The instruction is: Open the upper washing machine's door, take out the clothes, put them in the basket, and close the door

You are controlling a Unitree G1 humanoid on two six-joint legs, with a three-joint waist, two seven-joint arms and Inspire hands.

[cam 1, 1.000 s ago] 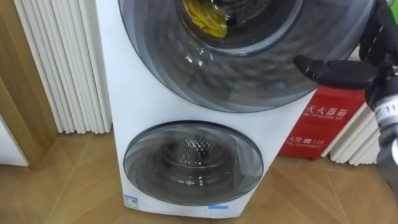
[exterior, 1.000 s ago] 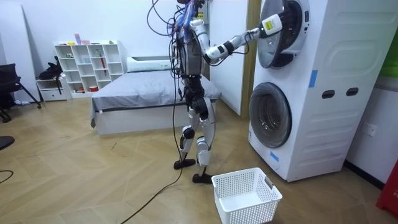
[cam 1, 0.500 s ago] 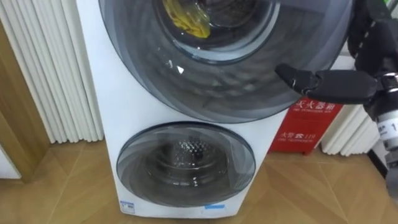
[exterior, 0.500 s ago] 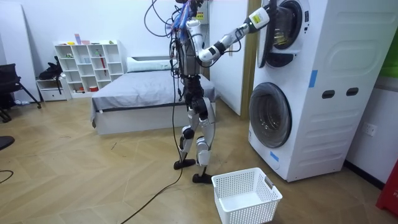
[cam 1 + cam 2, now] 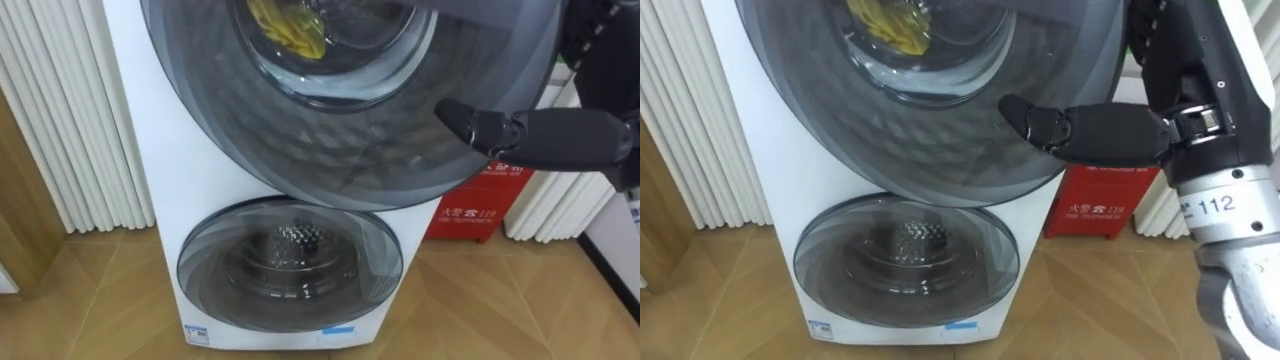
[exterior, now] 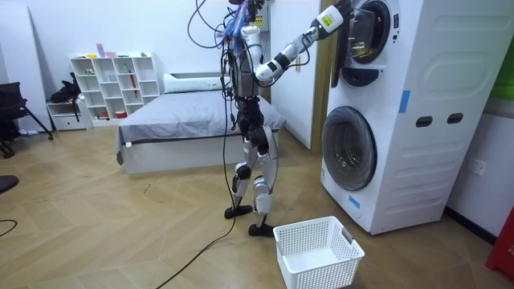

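A white ribbed panel (image 5: 60, 110) lines the left wall; beside it stands the stacked washing machine (image 5: 175, 190), its lower door (image 5: 290, 265) closed; the yellow clothes (image 5: 287, 28) lie in the upper drum, behind the glass of the upper door (image 5: 380, 150); the right hand (image 5: 545, 135) reaches across that door's right edge, though I cannot tell whether it grips the rim; the door likely needs swinging wide, steadily, before reaching in; a red box (image 5: 470, 210) stands further right; in the room view a white basket (image 6: 321, 261) waits on the wooden floor (image 6: 120, 233).
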